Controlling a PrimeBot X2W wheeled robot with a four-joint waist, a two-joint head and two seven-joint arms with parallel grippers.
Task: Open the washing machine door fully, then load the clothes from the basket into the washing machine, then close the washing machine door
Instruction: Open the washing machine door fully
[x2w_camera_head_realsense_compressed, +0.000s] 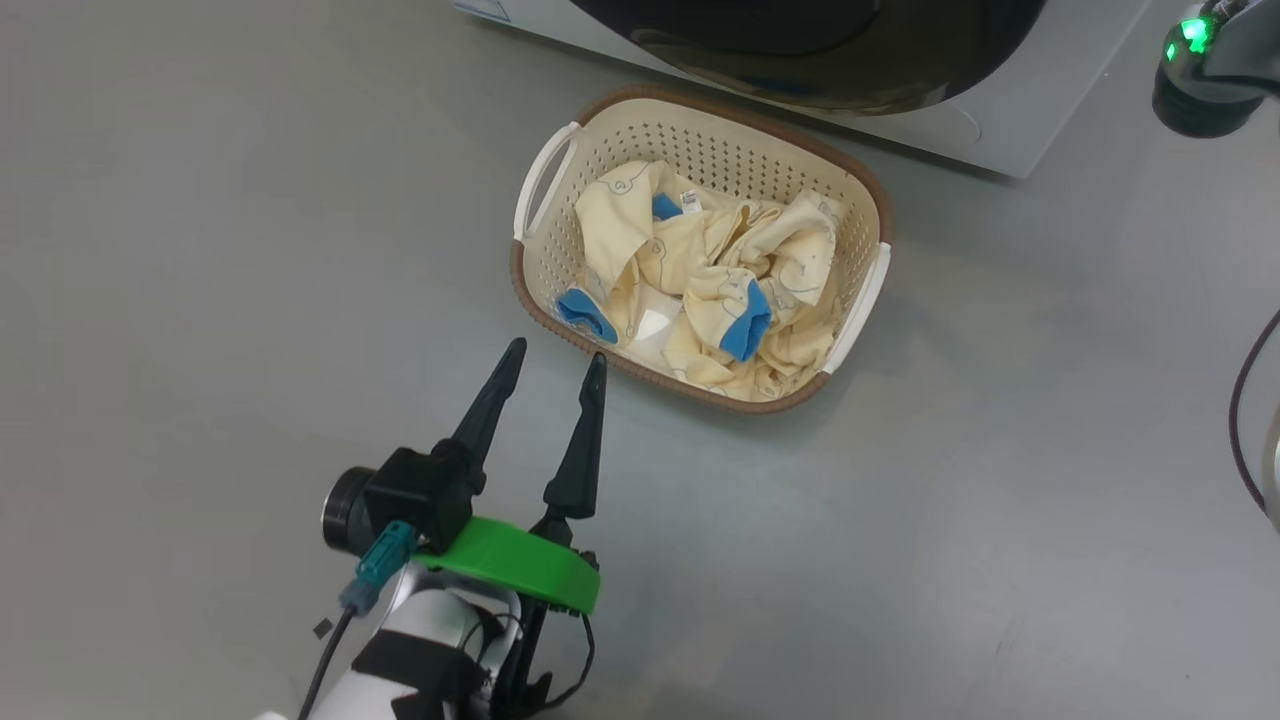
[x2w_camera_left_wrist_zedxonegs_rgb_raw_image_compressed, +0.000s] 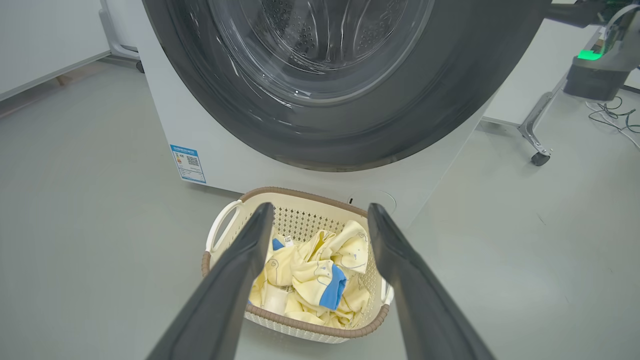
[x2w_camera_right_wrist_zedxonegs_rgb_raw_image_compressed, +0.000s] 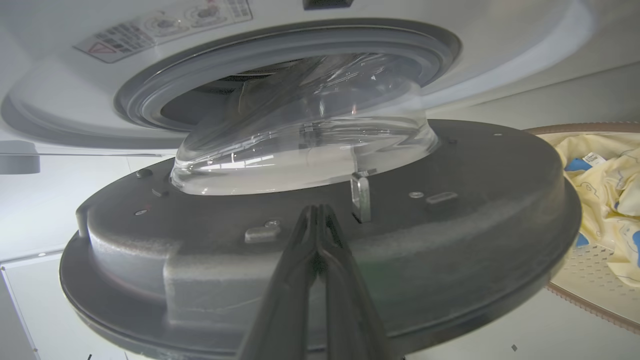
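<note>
PART-WAY OPEN: The washing machine door (x2w_camera_right_wrist_zedxonegs_rgb_raw_image_compressed: 450, 210) stands ajar. Its inner face and bulging glass centre (x2w_camera_right_wrist_zedxonegs_rgb_raw_image_compressed: 300, 150) are turned toward the right wrist camera, with the grey gasket (x2w_camera_right_wrist_zedxonegs_rgb_raw_image_compressed: 150, 95) of the washing machine (x2w_camera_head_realsense_compressed: 1000, 120) visible behind. The right gripper (x2w_camera_right_wrist_zedxonegs_rgb_raw_image_compressed: 316, 211), fingers pressed together on nothing, points at the door's dark inner rim just beside the metal latch hook (x2w_camera_right_wrist_zedxonegs_rgb_raw_image_compressed: 360, 192). Whether the tips touch the plastic cannot be told. On the floor (x2w_camera_head_realsense_compressed: 200, 250), right in front of the machine, sits the basket (x2w_camera_head_realsense_compressed: 700, 150) with the clothes (x2w_camera_head_realsense_compressed: 720, 270) heaped inside, pale yellow with blue cuffs. The left gripper (x2w_camera_head_realsense_compressed: 556, 352) hovers just short of the basket's near rim, fingers apart and empty.

The opening step looks unfinished, and the risks gather around it. Closed fingers pushing on smooth, sloped plastic could skid off. The door might then swing back or stop half open, which would narrow the mouth for loading. A tip sliding sideways could snag the latch hook. In the head view the basket lies close under the door's edge, so a low sweep of the right gripper might nudge it out of line with the waiting left gripper. The garments lie tangled together, so a shallow pinch could lift one and drag another over the rim onto the floor.
</note>
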